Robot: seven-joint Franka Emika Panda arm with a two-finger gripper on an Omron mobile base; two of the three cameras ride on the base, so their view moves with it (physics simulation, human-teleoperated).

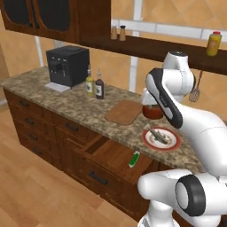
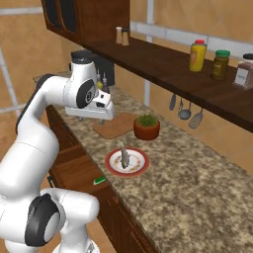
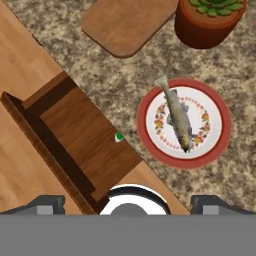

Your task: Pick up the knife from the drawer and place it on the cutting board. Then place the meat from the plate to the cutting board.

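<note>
The drawer [image 1: 111, 155] stands pulled out below the counter edge. Inside it, at its right end, lies the green-handled knife [image 1: 134, 159]; the hand view shows just a green tip of the knife [image 3: 119, 136] under the counter lip. The reddish-brown cutting board [image 1: 124, 111] lies bare on the counter. To its right sits the red-rimmed plate [image 3: 145, 125], with the meat [image 3: 179, 117], a whole greyish fish, on it. My gripper [image 3: 128, 202] hangs high over the drawer and plate, open, holding nothing, its fingertips [image 3: 47, 202] far apart.
A brown pot with a green plant [image 3: 210, 22] stands close behind the plate, beside the board. A black coffee machine [image 1: 67, 65] and two bottles [image 1: 94, 84] are at the counter's left. Utensils [image 2: 185, 111] hang under a shelf with jars [image 2: 197, 55].
</note>
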